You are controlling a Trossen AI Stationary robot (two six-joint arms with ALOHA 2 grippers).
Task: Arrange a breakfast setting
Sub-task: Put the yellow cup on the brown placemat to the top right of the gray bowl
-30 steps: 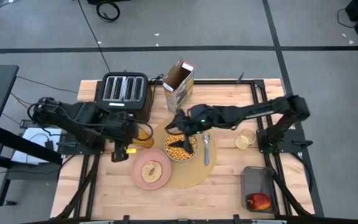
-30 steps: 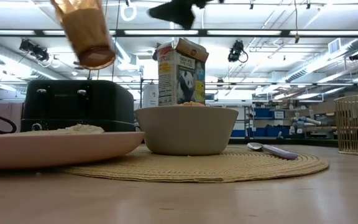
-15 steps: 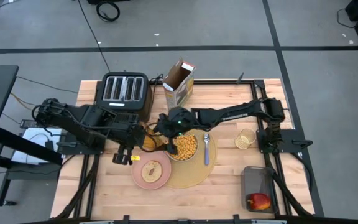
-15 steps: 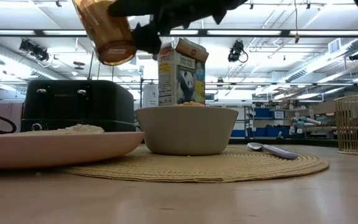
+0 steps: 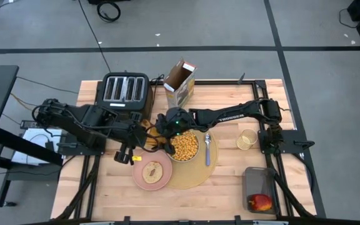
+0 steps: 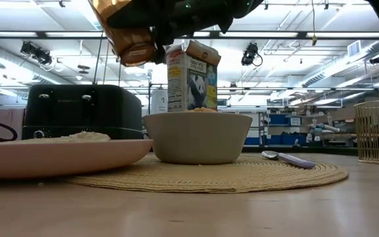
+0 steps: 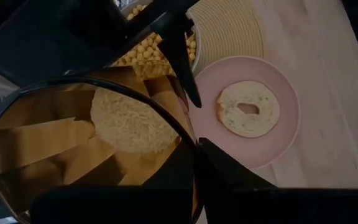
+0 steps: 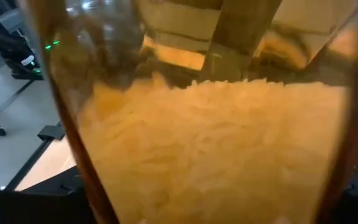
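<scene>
An amber translucent cup (image 6: 130, 33) hangs tilted in the air, left of the bowl and above the plate's far edge, with my left gripper (image 5: 133, 148) shut on it. My right gripper (image 5: 162, 137) reaches in from the right, open; its fingers (image 7: 179, 62) stand on either side of the cup (image 8: 197, 124). The pale grey bowl (image 5: 185, 147) of cereal and the metal spoon (image 5: 208, 150) lie on the tan placemat (image 5: 195, 176). The pink plate (image 5: 141, 181) rests partly on the mat's left edge and carries the round bread piece (image 5: 153, 170). The red apple (image 5: 260, 202) lies in a dark tray. My left gripper holds the cup at its rim (image 7: 188, 140), coming at it from the table's left and slanting down. The cup and the gripper itself hide how the fingers meet the wall. The cup is lifted clear and tilted. I cannot tell whether my right gripper touches the cup.
A black toaster (image 5: 125, 90) and an open cereal carton (image 5: 180, 84) stand at the far side. A small clear ribbed cup sits right of the mat. Bare wood lies along the near edge.
My right gripper has come from above the bowl toward the table's left and down, until its open fingers stand about the cup. My left gripper has rolled its wrist and shifted slightly toward the bowl, so the cup has turned about while staying lifted.
</scene>
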